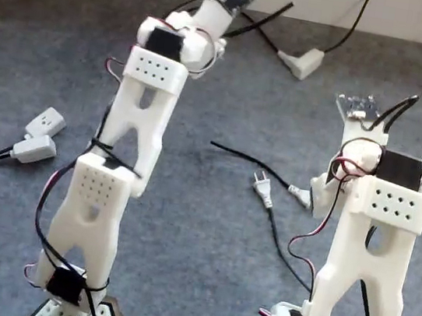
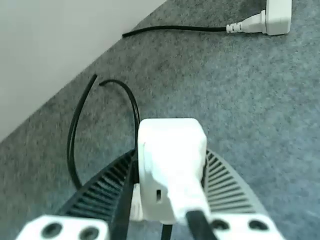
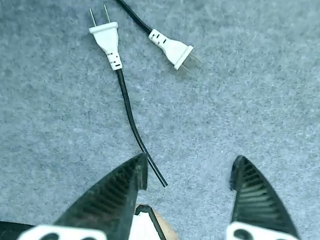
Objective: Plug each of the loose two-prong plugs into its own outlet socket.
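Closest to you, your right gripper hangs partly open with nothing between its jaws, over bare grey carpet. Just beyond it lie both loose plugs: the first plug lies flat with its prongs pointing away from the gripper, and the second plug lies at an angle, near the first but apart from it. Expect both to be light and hard-shelled, and likely to skid on the pile if nudged. Each thin cord looks limp enough to trail along rather than resist. I would take a plug across its white body, behind the prongs, never on the blades or the cord. Off to your left in the high view a pair of sockets lies close together, their cords running to the edge. Farthest out, by the wall, your left gripper is clamped on the held socket, a boxy white block that should be rigid and easy to keep hold of. A far socket lies on the carpet beyond it. The right wrist view gives you prong direction plainly, where the high view makes the prongs specks. The left wrist view gives you the grasp itself, where the high view offers the back of that wrist. The high view tells you the plugs and sockets are well apart.
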